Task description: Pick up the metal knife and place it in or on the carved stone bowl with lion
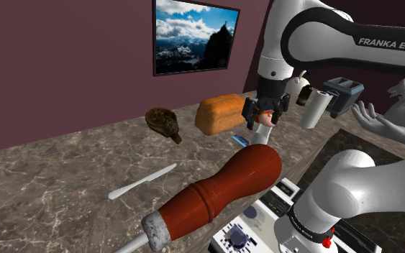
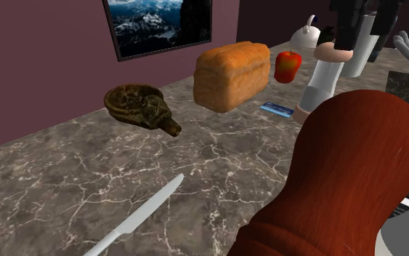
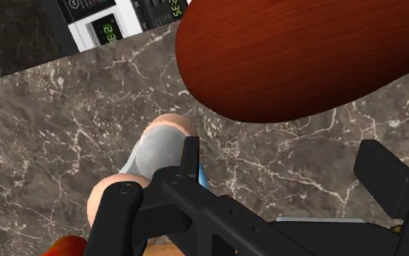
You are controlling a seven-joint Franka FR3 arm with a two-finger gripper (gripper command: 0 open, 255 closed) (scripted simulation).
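Since the fingers (image 3: 384,178) stand spread w/ nothing between them, the pick hasn't begun. They hang pointing down over the worktop (image 1: 64,172), w/ a pale bottle (image 3: 159,149) just beside one finger, not held. Knife (image 1: 142,181) lies flat on the worktop, well apart from the fingers. Bowl (image 1: 162,121), dark & carved, looks nearer to them than the knife is, w/ the loaf (image 1: 221,113) between bowl and fingers. Big red-brown handle (image 1: 219,188) lies near the fingers, alongside the way to the knife, so I'd judge the reach prob. needs height first, then a drop. Knife is thin & flat to the stone, which calls for a low top-down pinch across its narrow width; fingers already apart suit that. Risk, as I read it: clipping the bottle or handle while moving off, or the blade slipping out b/c there's little to grip.
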